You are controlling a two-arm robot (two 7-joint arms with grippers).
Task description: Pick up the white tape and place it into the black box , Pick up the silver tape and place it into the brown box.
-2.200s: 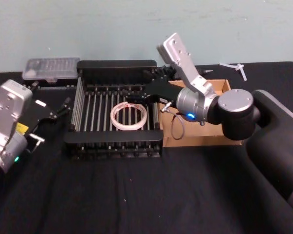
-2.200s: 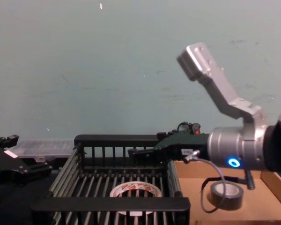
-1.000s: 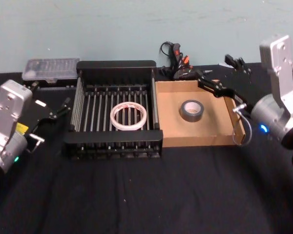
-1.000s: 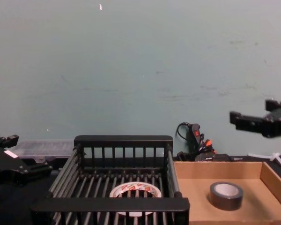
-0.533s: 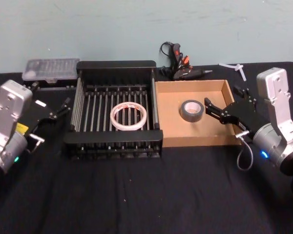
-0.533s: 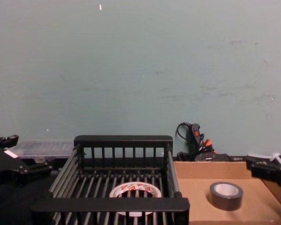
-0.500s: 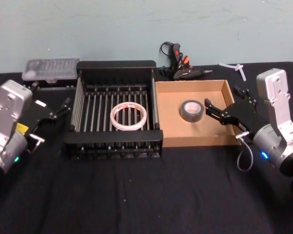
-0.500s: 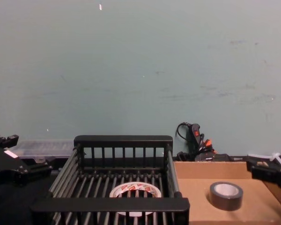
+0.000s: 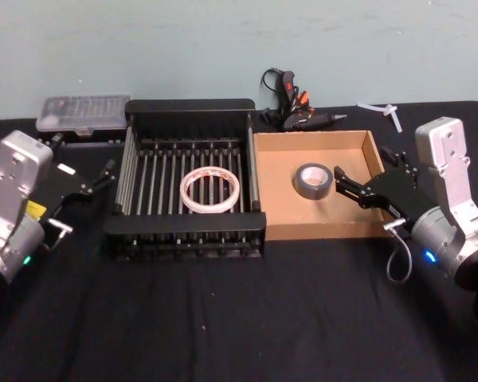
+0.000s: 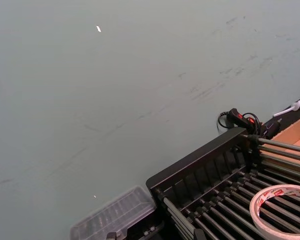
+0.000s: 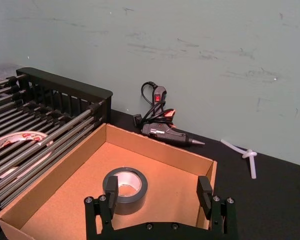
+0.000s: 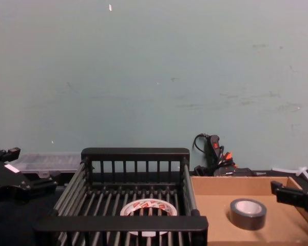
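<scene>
The white tape (image 9: 211,189) lies flat on the slatted floor of the black box (image 9: 190,106), and it also shows as white tape (image 12: 148,207) low in the chest view. In the brown box (image 9: 319,140) beside it the silver tape (image 9: 311,180) lies flat. My right gripper (image 9: 362,165) hovers open and empty over that box's right wall, just right of the roll. From its wrist I see the right gripper (image 11: 157,189) with the silver tape (image 11: 125,190) just beyond its fingers. Left of the crate, my left gripper (image 9: 88,163) stays parked and open.
A glue gun (image 9: 291,99) with its cord lies behind the brown box. A clear plastic case (image 9: 84,111) sits at the back left. A white plastic piece (image 9: 382,110) lies at the back right. The black table in front of both boxes is bare.
My right arm has swung from over the black box to the right side and then sunk lower, ending beside the brown box. Both tapes and the left arm have stayed put.
</scene>
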